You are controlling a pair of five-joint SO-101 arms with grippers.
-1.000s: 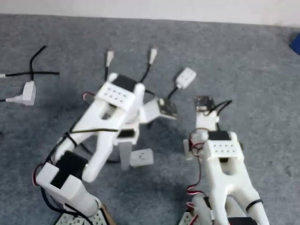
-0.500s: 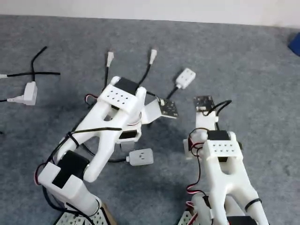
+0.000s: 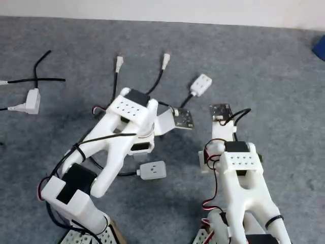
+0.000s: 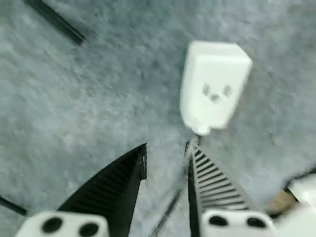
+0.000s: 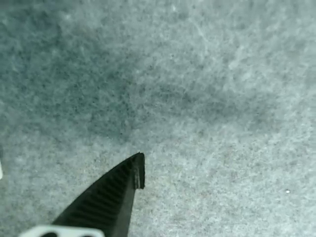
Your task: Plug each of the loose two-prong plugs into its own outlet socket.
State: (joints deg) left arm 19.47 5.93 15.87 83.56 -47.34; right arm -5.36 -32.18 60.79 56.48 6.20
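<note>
A white outlet socket point(image 3: 152, 170) lies on the grey carpet with its cord running toward the left arm. In the left wrist view the same socket point(image 4: 213, 86) lies face up just beyond my left gripper point(image 4: 167, 150). That gripper is open with a narrow gap, and only a thin cord runs under it. From above, the left gripper point(image 3: 136, 154) hangs just behind the socket. A second socket point(image 3: 201, 84) lies farther back. Two loose plugs point(image 3: 118, 63) point(image 3: 165, 60) lie at the back on black cords. My right arm point(image 3: 238, 162) stands at the right; one black finger point(image 5: 121, 187) shows over bare carpet.
A white plug adapter point(image 3: 31, 100) and crossing black cords point(image 3: 38, 76) lie at the far left. The grey carpet point(image 3: 284, 101) stretches to the right of the right arm. A blue object point(image 3: 321, 47) sits at the right edge.
The left arm has lowered its gripper and partly closed it by the near socket. The right arm has not moved.
</note>
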